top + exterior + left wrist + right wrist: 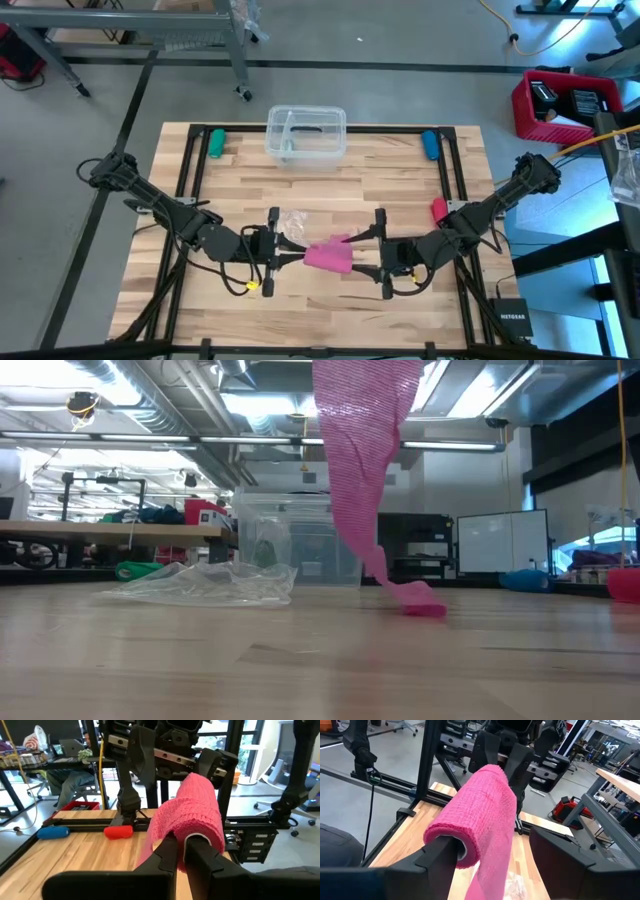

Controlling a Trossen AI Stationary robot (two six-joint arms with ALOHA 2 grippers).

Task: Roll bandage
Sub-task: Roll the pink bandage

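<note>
In the high view the bandage [329, 256] sat just below the middle of the frame, held up off the wooden surface [330, 185] between the two arms, with its rolled part running left to right from one claw to the other. The left claw [292, 252] came in from the left with its fingers pressed together, pinching the near end of the roll; in the left wrist view those fingers [172, 855] were tucked into the pink wrap. The right claw [362, 257] met it from the right with its fingers apart: in the right wrist view one finger [442, 851] ran into the hollow core of the roll while the other stood clear to the side. The low view showed the loose tail of the bandage [365, 470] hanging from the top centre of the frame down to the surface, its end trailing toward the lower right. Both claws were about equally near, so the next turn looked to hinge on keeping that axis level between them while the tail fed up from below.
</note>
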